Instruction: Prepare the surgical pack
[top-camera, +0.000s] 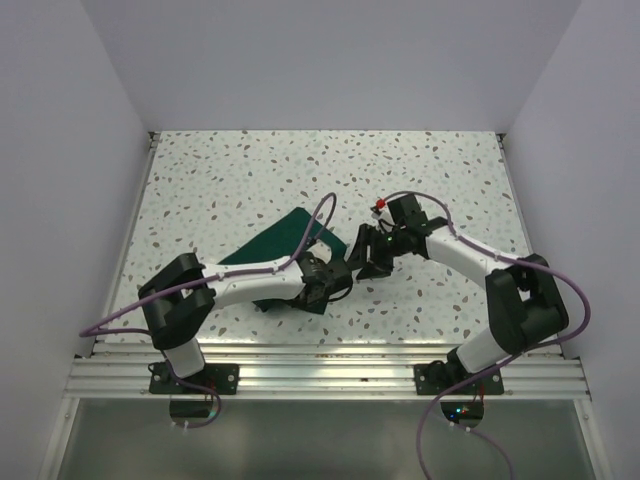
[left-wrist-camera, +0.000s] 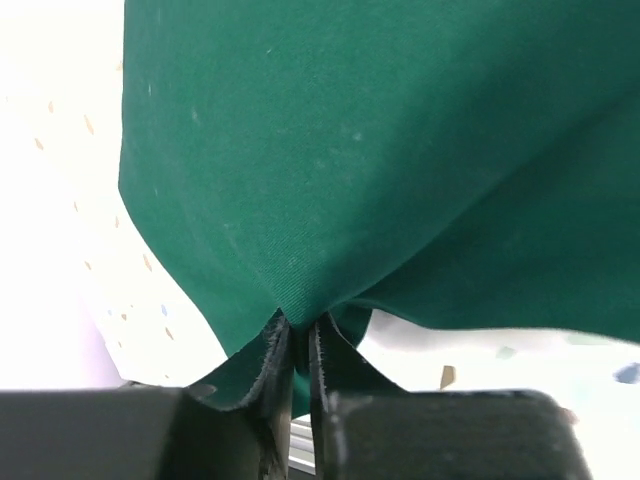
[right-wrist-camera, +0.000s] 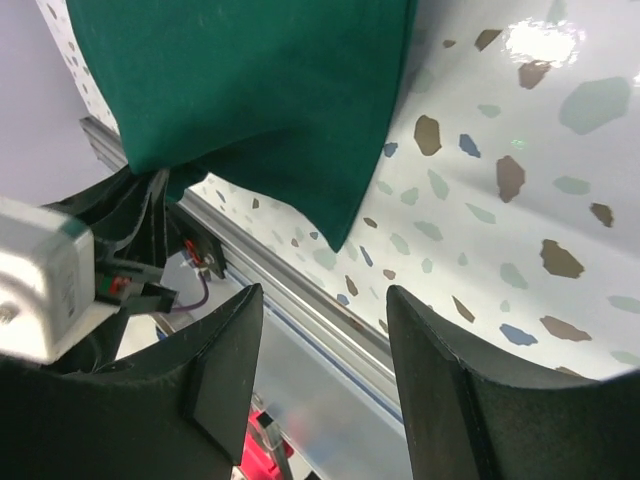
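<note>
The dark green fabric drape lies as a folded bundle left of the table's middle. It fills the left wrist view and hangs in the right wrist view. My left gripper is shut on the drape's near edge, with the cloth pinched between the fingers and lifted off the table. My right gripper is open and empty just right of the drape's corner. No silver tray is in view.
The speckled white tabletop spreads around the drape. An aluminium rail runs along the near edge and shows in the right wrist view. White walls enclose the left, right and back sides.
</note>
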